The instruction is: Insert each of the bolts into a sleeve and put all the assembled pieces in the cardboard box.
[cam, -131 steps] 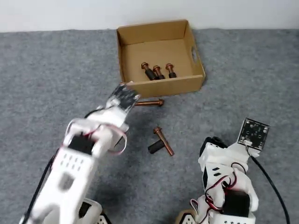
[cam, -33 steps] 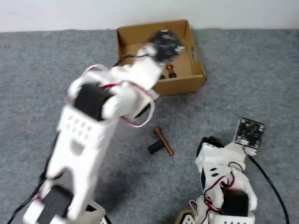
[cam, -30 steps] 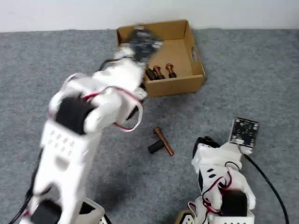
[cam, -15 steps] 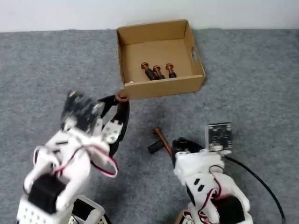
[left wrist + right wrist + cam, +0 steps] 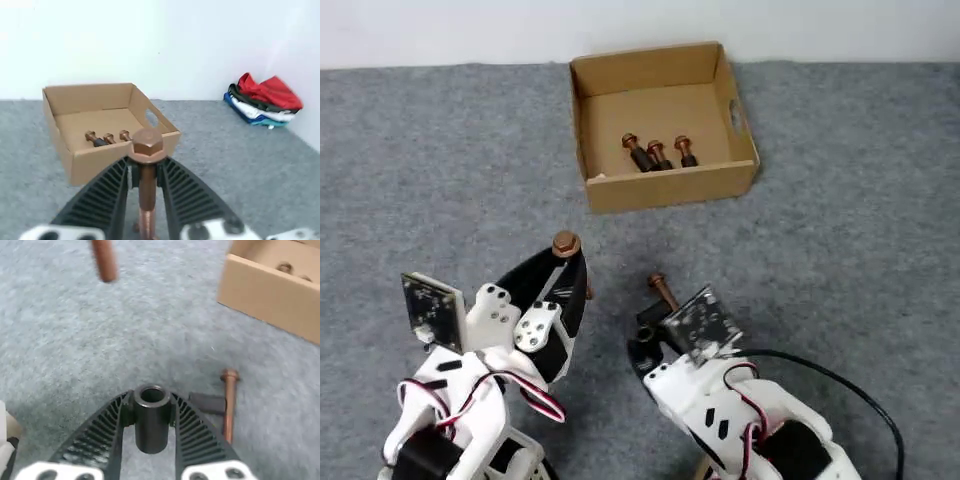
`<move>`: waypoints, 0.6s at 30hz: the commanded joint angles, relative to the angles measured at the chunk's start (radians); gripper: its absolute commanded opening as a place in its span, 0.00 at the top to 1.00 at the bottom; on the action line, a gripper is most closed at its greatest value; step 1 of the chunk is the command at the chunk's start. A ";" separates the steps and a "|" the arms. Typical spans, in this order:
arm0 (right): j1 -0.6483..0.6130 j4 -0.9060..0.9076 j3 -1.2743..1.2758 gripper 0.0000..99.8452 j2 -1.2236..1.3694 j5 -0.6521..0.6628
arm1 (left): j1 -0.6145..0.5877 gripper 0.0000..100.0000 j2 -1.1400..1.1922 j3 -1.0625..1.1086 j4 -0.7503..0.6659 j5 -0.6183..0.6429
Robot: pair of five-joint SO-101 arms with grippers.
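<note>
My left gripper [image 5: 570,264] is shut on a copper bolt [image 5: 566,244] and holds it upright, head up, at the front left of the carpet. In the left wrist view the bolt [image 5: 147,172] stands between the fingers of that gripper [image 5: 146,165]. My right gripper [image 5: 151,405] is shut on a black sleeve [image 5: 151,420], open end up. In the high view this gripper [image 5: 642,352] sits front centre. A loose bolt [image 5: 229,405] and a second sleeve [image 5: 207,402] lie on the carpet just beyond it. The cardboard box [image 5: 670,188] holds three assembled pieces [image 5: 658,153].
Grey carpet covers the table. The box [image 5: 100,160] stands at the back against a white wall. A pile of folded clothes [image 5: 262,100] lies far off to the right. The held bolt's threaded tip [image 5: 104,260] hangs in the right wrist view.
The left arm has pulled back from the box to the front left with the bolt in its gripper. The right arm has swung left toward the loose bolt and sleeve.
</note>
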 commanded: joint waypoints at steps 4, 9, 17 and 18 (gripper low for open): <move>-0.044 -0.165 0.025 0.99 -0.007 0.132 | 0.095 1.00 -0.095 0.045 -0.032 0.169; -0.041 -0.214 0.029 0.99 -0.007 0.186 | 0.149 1.00 -0.152 0.097 -0.029 0.187; -0.039 -0.217 0.006 0.99 -0.015 0.190 | 0.150 1.00 -0.158 0.116 0.005 0.187; -0.039 -0.217 -0.002 0.99 -0.015 0.190 | 0.150 1.00 -0.158 0.125 0.005 0.187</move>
